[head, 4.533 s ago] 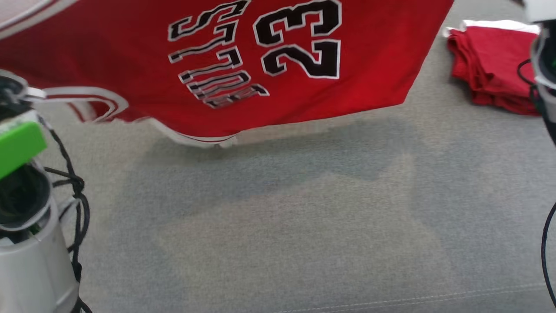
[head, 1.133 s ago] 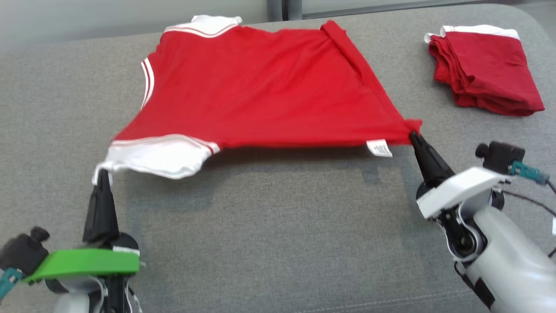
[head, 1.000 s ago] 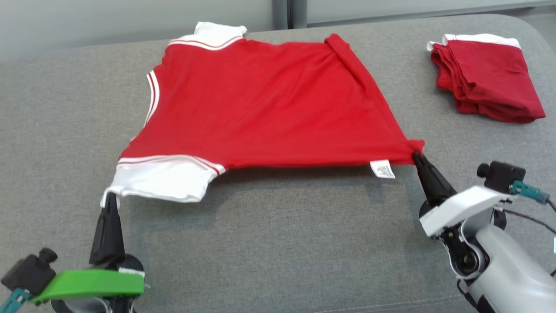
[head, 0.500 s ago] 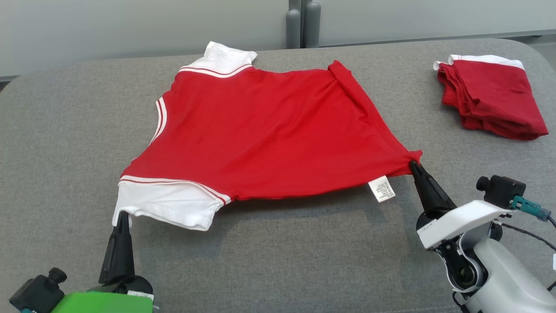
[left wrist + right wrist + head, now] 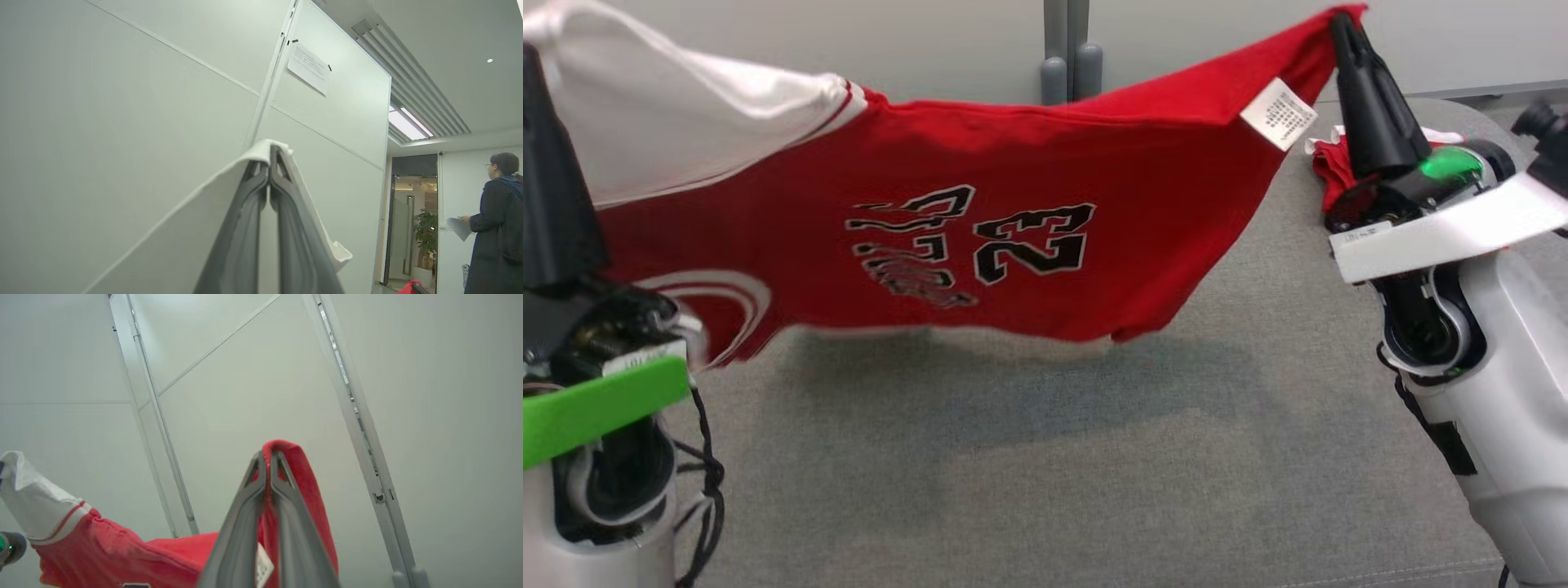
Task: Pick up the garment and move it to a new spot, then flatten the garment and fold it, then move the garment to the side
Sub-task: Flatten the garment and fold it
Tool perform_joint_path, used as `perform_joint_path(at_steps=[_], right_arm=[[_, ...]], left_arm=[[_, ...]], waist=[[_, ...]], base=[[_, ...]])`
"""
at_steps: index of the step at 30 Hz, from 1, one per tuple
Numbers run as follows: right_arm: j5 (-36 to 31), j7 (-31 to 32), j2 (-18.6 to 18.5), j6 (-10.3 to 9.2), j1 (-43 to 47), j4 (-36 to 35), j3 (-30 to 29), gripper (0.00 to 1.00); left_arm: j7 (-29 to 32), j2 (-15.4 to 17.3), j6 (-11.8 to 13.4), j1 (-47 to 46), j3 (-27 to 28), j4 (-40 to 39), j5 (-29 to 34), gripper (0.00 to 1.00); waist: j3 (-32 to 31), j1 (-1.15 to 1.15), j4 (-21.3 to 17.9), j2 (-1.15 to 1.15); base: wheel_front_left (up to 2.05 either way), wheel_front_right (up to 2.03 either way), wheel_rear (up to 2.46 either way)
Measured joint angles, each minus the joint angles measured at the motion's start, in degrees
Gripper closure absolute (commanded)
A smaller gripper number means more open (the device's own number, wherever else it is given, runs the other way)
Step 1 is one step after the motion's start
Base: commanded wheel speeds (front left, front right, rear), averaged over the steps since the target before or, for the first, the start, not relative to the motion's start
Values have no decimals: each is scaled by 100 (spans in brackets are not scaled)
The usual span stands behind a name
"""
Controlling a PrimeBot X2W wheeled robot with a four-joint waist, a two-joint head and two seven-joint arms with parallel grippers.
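Note:
The garment (image 5: 1160, 204) is a red jersey with a black "23", black lettering and a white sleeve (image 5: 686, 114). It hangs in the air above the grey padded surface (image 5: 1045, 457), stretched between both grippers, its lower edge off the surface. My left gripper (image 5: 529, 57) at the upper left is shut on the white sleeve edge; in the left wrist view its fingertips (image 5: 269, 152) pinch white cloth. My right gripper (image 5: 1339, 24) at the upper right is shut on the red hem corner by the white label (image 5: 1278, 113). The right wrist view shows red cloth draped over its tips (image 5: 269, 455).
A folded pile of red garments (image 5: 1325, 171) lies at the far right of the surface, mostly hidden behind my right gripper. A pale wall with grey posts (image 5: 1066, 73) stands behind. A person (image 5: 496, 220) stands far off in the left wrist view.
Half a second ago the garment lay spread on the surface, plain side up. Both grippers have since lifted it by its near edge, and the printed side now faces me.

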Motion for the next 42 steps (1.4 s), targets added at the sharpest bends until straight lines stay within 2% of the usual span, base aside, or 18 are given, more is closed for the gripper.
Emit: perform_joint_path(at_steps=[4, 5, 10, 12, 13, 16, 18, 19, 20, 21, 22, 24, 26, 28, 29, 31, 36, 42], right_arm=[[-191, 125, -241, 1, -657, -78, 851, 100], [-223, 127, -255, 3, -817, -138, 866, 100], [465, -5, 176, 7, -1513, -673, -366, 100], [469, -8, 119, 0, -1493, -364, -478, 100], [464, 33, 45, -4, -1373, -77, -312, 100], [330, 943, -224, -1, -500, 740, 805, 100], [297, 1101, -142, -1, -42, 820, 1140, 100], [327, 921, -10, -8, -69, 788, 891, 100], [342, 564, 132, -113, -271, 739, 431, 100], [338, 324, 153, -235, -613, 712, 27, 100], [325, 310, 41, -234, -982, 690, -137, 100], [352, 599, -191, -89, -1330, 586, 208, 100], [288, 745, -105, -52, -1192, 604, 601, 100], [322, 528, 171, -55, -1073, 665, 419, 100], [339, 437, 181, -56, -1092, 665, 256, 100], [460, 376, 90, -56, -1165, 662, 55, 100], [531, 372, 96, -53, -1189, 548, 105, 100], [557, 298, -103, -51, -1192, -158, 53, 100]], left_arm=[[69, 358, -7, -1039, -272, -237, 342, 100], [111, 377, -7, -1308, -315, -258, 408, 100], [116, 112, -5, -2354, -345, -424, 322, 100], [289, 41, 53, -2349, -379, -65, 193, 100], [420, 35, 109, -2283, -442, 198, 189, 100], [665, 5, 232, -1731, -624, 853, 194, 100], [672, -63, 272, -1585, -664, 942, 188, 100], [657, -98, 282, -1613, -655, 907, 187, 100], [588, -111, 285, -1679, -609, 900, 188, 100], [554, -115, 303, -1771, -533, 901, 188, 100], [541, -102, 305, -1869, -478, 905, 188, 100], [511, -82, 301, -2050, -528, 915, 225, 100], [512, -113, 296, -2165, -593, 916, 230, 100], [512, -100, 297, -2180, -563, 970, 250, 100], [511, -98, 299, -2180, -537, 1021, 258, 100], [506, -86, 301, -2180, -526, 1085, 275, 100], [504, -96, 301, -2181, -534, 1114, 279, 100], [401, -74, 296, -2212, -454, 738, 279, 100]], waist=[[-75, 0, -113, 0], [-99, 0, -137, 0], [-174, 0, -232, 0], [-177, 0, -253, 0], [-170, 0, -258, 0], [-120, 0, -260, 0], [-70, 0, -252, 0], [-40, 0, -247, 0], [-10, 0, -242, 0], [13, 0, -240, 0], [31, 0, -242, 0], [47, 0, -243, 0], [58, 0, -221, 0], [66, 0, -217, 0], [67, 0, -218, 0], [71, 0, -219, 0], [77, 0, -212, 0], [73, 0, -209, 0]], base=[[0, 0, 0], [0, 0, 0], [0, 0, 0], [0, 0, 0], [0, 0, 0], [0, 0, 0], [0, 0, 0], [0, 0, 0], [0, 0, 0], [0, 0, 0], [0, 0, 0], [0, 0, 0], [0, 0, 0], [0, 0, 0], [0, 0, 0], [0, 0, 0], [0, 0, 0], [0, 0, 0]])
